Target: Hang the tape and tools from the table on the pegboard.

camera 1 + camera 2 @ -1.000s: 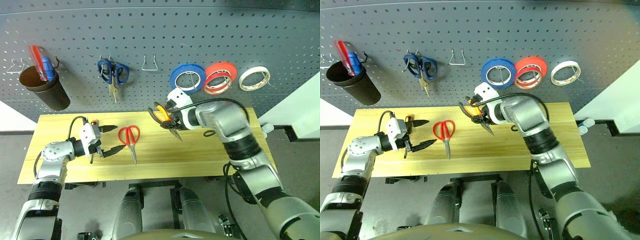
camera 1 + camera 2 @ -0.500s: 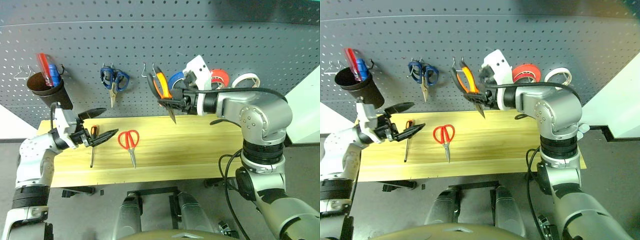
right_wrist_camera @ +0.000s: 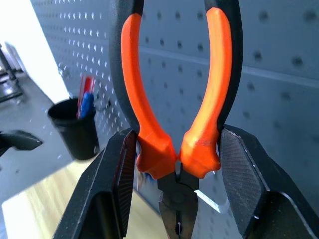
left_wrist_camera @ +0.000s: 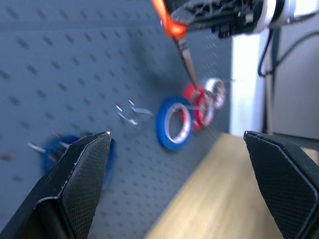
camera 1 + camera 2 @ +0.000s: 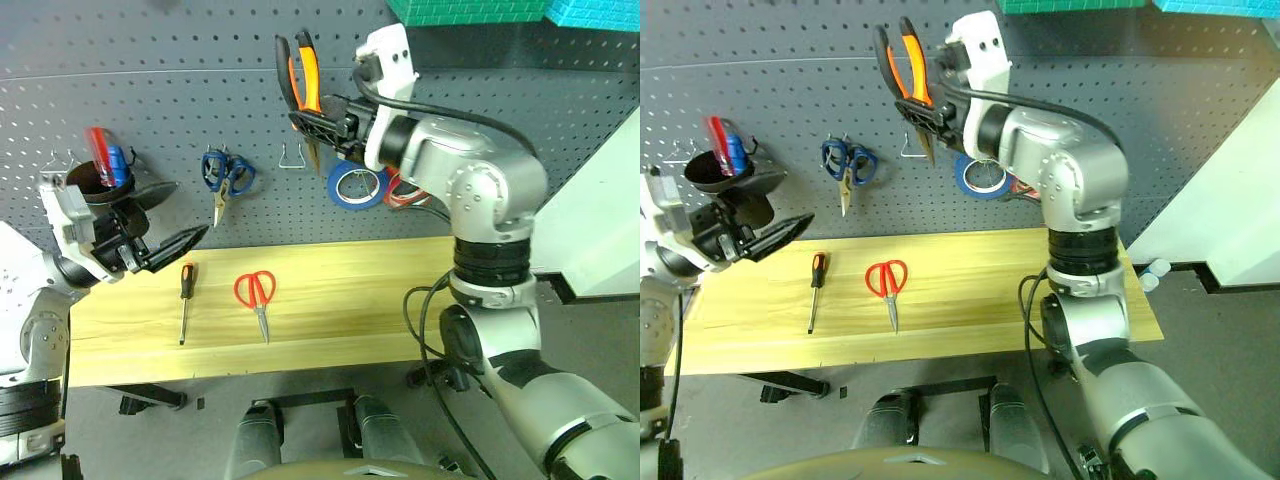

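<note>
**Inspector:** What is the right arm carrying?

**Operator:** I am seeing the right gripper clamped on the pliers, its fingers pressing both sides where the orange handles meet the head. The handles are pointing up, the nose is pointing down, and the tool is hanging in front of the pegboard, just above the empty wire hook.

**Inspector:** And the left?

**Operator:** The left gripper is standing wide open and holding nothing. I am seeing it raised at the table's left end, in front of the black cup that is hanging on the board.

**Inspector:** Where are the remaining items lying?

**Operator:** The red-handled scissors and the screwdriver are lying flat on the table, near each other, screwdriver to the left. The red tape is hanging on the board between the blue roll and the white roll. The blue-handled scissors are hanging left of the empty hook.
</note>
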